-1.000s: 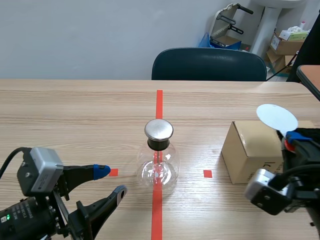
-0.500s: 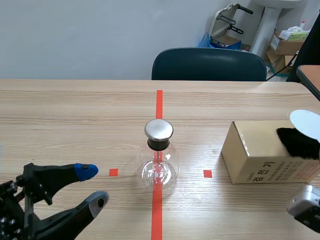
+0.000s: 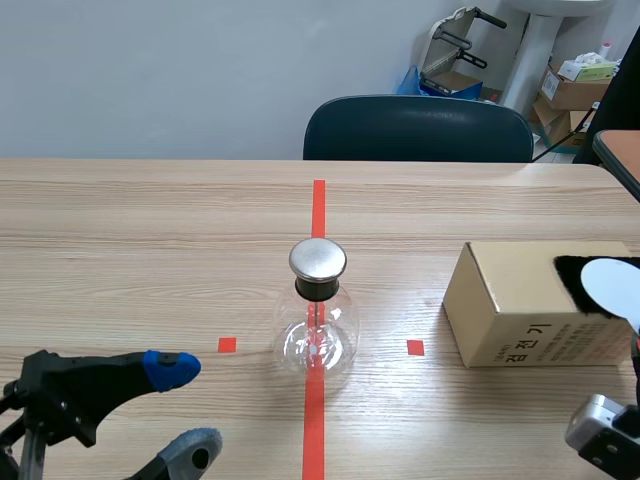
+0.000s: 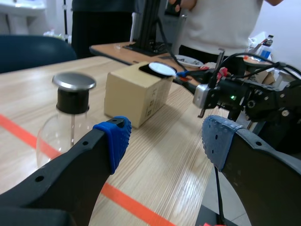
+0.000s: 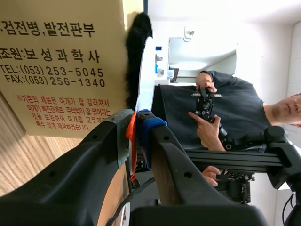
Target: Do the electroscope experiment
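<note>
Now our left gripper [image 3: 188, 412] is part open and holds nothing, low at the near side of the table [image 3: 150, 230]. Ahead of it the glass electroscope [image 3: 318, 325] with its shiny metal cap [image 3: 318, 259] stands upright on the red tape line [image 3: 318, 205]. Our right gripper [image 5: 136, 134] is pinched tight on the white disc [image 3: 612, 288], and we see the disc just beside the black fur [image 3: 572, 280] on top of the cardboard box [image 3: 510, 315].

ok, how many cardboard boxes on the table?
1: the cardboard box right of the flask, black fur on top, the right gripper's white disc by it. Others may lie out of view.
</note>
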